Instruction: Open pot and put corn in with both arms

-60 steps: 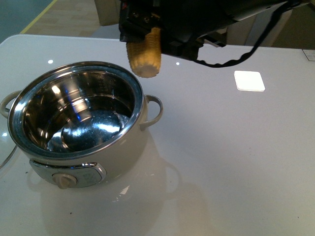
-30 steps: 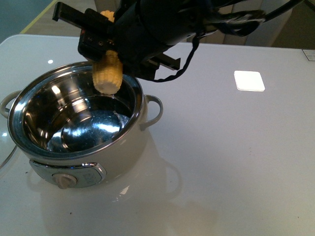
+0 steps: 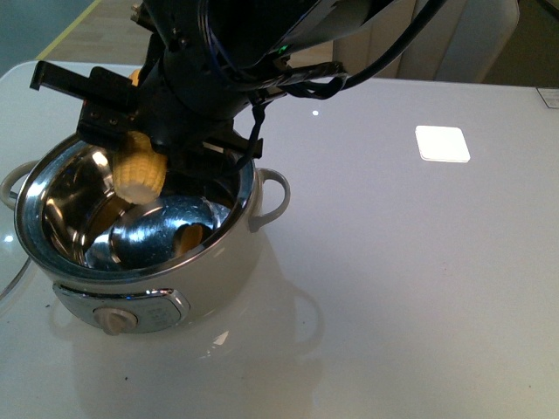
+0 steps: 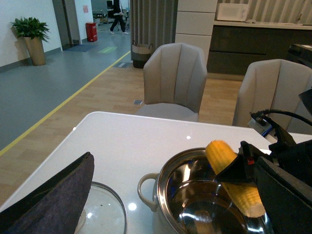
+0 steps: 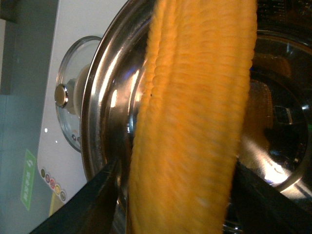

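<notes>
The cream-white pot (image 3: 210, 262) stands open at the front left of the table, its steel inside bare. My right gripper (image 3: 131, 144) is opening around the yellow corn (image 3: 140, 177), which is still between its fingers, tilted over the pot's mouth, its lower end just inside the rim. The corn fills the right wrist view (image 5: 195, 117) between the two dark fingers (image 5: 87, 204), with the pot (image 5: 100, 122) below. The left wrist view shows the pot (image 4: 165, 195) and the corn (image 4: 229, 175) from the near side. My left gripper is open; both dark fingers show.
The glass lid (image 4: 102, 214) lies flat on the table beside the pot; it also shows in the right wrist view (image 5: 73, 102). A white square patch (image 3: 442, 143) is on the table at the right. Two chairs (image 4: 175, 78) stand past the far edge.
My right arm has carried the corn leftward and down, from beyond the pot's far rim to over its mouth, with the lower end now dipping inside. The pot has not moved.
</notes>
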Controlling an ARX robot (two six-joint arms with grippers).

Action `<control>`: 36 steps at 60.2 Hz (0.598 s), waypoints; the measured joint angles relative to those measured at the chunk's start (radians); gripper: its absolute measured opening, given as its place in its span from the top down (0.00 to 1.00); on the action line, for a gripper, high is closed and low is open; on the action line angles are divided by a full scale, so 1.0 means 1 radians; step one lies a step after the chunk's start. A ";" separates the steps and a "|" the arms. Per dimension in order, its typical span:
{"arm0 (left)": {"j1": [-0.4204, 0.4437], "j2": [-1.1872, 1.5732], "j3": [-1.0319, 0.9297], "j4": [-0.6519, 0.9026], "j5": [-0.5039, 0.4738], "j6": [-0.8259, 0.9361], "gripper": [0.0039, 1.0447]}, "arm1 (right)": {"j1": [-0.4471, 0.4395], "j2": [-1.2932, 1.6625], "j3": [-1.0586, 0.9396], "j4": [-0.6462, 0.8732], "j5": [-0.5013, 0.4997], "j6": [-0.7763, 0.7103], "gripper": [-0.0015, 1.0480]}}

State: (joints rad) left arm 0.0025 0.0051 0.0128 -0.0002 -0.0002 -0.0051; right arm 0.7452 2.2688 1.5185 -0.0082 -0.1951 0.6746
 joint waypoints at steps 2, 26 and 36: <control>0.000 0.000 0.000 0.000 0.000 0.000 0.06 | 0.001 0.001 0.000 0.000 0.000 0.002 0.33; 0.000 0.000 0.000 0.000 0.000 0.000 0.06 | -0.027 -0.068 -0.090 0.074 0.019 0.063 0.08; 0.000 0.000 0.000 0.000 0.000 0.000 0.06 | -0.108 -0.242 -0.217 0.190 0.074 0.116 0.08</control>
State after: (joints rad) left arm 0.0025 0.0051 0.0128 -0.0002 -0.0002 -0.0051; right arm 0.6369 2.0270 1.3014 0.1822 -0.1211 0.7906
